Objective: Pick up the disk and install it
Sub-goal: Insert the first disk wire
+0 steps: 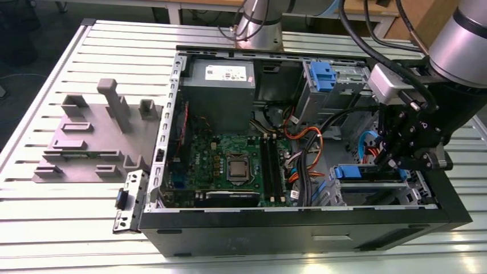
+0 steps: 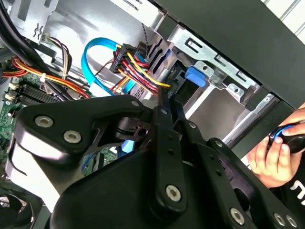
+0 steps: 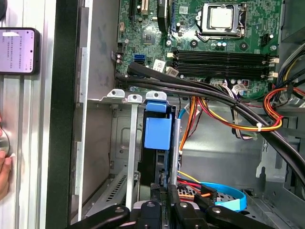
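Observation:
The disk sits on edge inside the lower drive bay (image 1: 380,191) of the open computer case; its blue carrier end (image 3: 156,129) faces the motherboard. The same blue end shows in the exterior view (image 1: 356,171) and in the second wrist view (image 2: 195,76). My gripper (image 1: 402,162) hangs inside the case at the exterior view's right, just behind the disk's rear end. Its black fingers (image 3: 159,193) stand close together in line with the disk's dark edge (image 3: 153,167). In the second wrist view the gripper (image 2: 167,98) points at the bay with barely any gap between the fingers.
Bundled black, orange and yellow cables (image 3: 228,107) and a blue data cable (image 2: 90,62) cross next to the bay. The motherboard (image 1: 228,162), the grey power supply (image 1: 220,80) and an upper bay with a blue latch (image 1: 323,77) fill the case. A person's hand (image 2: 271,155) and a phone (image 3: 19,50) are beside it.

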### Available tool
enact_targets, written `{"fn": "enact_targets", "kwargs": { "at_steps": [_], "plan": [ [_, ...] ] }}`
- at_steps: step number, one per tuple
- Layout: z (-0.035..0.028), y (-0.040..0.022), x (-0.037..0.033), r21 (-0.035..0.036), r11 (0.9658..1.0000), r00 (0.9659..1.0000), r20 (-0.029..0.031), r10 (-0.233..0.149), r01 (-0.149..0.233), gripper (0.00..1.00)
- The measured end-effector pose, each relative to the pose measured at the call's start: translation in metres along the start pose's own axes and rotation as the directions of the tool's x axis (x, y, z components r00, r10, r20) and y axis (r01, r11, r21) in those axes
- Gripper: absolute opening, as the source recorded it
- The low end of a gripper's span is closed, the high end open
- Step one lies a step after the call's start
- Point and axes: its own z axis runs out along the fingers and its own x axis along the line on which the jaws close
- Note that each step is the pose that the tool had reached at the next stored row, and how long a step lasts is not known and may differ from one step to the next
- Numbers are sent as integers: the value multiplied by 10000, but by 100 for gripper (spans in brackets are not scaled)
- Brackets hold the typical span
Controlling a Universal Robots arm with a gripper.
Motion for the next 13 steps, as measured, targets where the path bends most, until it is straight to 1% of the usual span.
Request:
{"fn": "enact_targets", "kwargs": {
  "at_steps": [13],
  "plan": [
    [3,0,2,0,10000,10000,7,0,0,18]
  ]
}}
